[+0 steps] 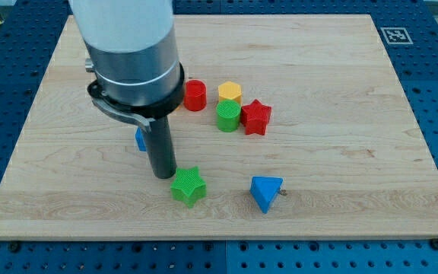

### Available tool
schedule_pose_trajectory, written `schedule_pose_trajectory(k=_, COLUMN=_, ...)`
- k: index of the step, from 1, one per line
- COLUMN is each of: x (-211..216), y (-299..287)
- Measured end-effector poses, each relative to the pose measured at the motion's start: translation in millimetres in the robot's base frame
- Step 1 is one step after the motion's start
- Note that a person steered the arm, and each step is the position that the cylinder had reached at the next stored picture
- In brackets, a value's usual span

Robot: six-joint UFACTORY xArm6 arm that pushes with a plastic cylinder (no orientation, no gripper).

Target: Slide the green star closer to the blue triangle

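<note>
Pale wooden desk [341, 91] sits on a blue pegboard. Green star [188, 186] lies near its bottom edge, blue triangle [266, 192] off to the star's right, apart. My tip [163, 175] stands upright just left of the star; there are no jaws.

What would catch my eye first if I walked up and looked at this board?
Probably the big grey arm coming down at the view's upper left, its dark rod ending in my tip just left of the green star. Next, the blue triangle to the star's right.
</note>
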State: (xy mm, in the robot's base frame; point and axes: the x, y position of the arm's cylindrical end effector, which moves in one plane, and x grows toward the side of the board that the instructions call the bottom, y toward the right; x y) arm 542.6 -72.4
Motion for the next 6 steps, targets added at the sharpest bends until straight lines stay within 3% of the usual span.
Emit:
schedule_pose_trajectory(k=1, x=0, y=32)
schedule_pose_trajectory(k=3, x=15, y=-40)
schedule_pose_trajectory(k=4, x=34, y=-24)
schedule_pose_trajectory(k=6, x=34, y=62)
